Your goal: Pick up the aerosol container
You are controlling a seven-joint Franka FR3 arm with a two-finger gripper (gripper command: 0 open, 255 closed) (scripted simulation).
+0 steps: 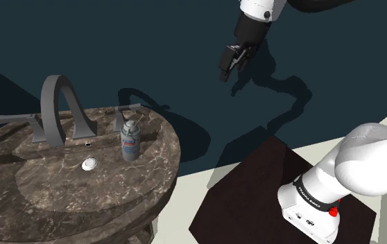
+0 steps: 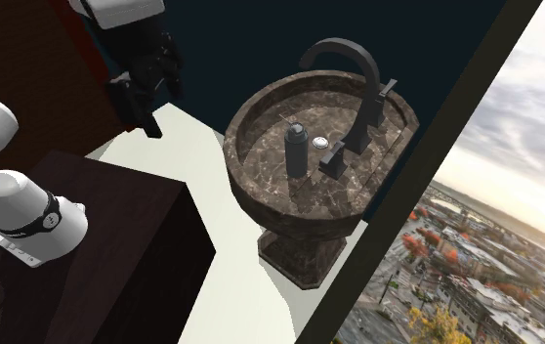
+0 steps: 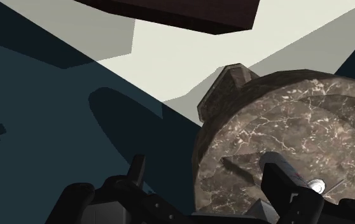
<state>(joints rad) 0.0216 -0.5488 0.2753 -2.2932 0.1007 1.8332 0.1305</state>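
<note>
- The all-black two-finger gripper (image 1: 227,68) hangs in mid-air in front of the dark teal wall (image 1: 150,41), touching nothing; in the wrist view its fingers (image 3: 138,170) stand spread apart with nothing between them.
- The white arm with dark joints (image 1: 372,163) rises from its base at 5 o'clock of the gripper in the shoulder view and arches over the top of that view to reach the hand.
- That base sits on the dark brown box-shaped stand (image 1: 254,184), which rests on the pale cream floor (image 1: 192,184).
- The cylindrical aerosol can with a grey cap and a blue-and-red label (image 1: 130,141) stands upright inside the round, dark brown marbled stone basin (image 1: 171,149), well apart from the gripper and at about 8 o'clock of it in the shoulder view.
- Within the basin, the can is at 2 o'clock of the small silver drain (image 1: 89,163) in the shoulder view, near it without touching (in the second exterior view the can looks plain dark grey).
- The tall dark grey arched faucet (image 1: 62,104) rises at the basin's far rim, at 11 o'clock of the drain in the shoulder view, with a lever handle on either side; the can stands just in front of the handle nearest the gripper.
- The basin is carried on a pedestal of the same stone, standing on the floor beside the stand.
- In the second exterior view, a tall window (image 2: 495,225) at 3 o'clock of the basin shows a city under a bright sky.
</note>
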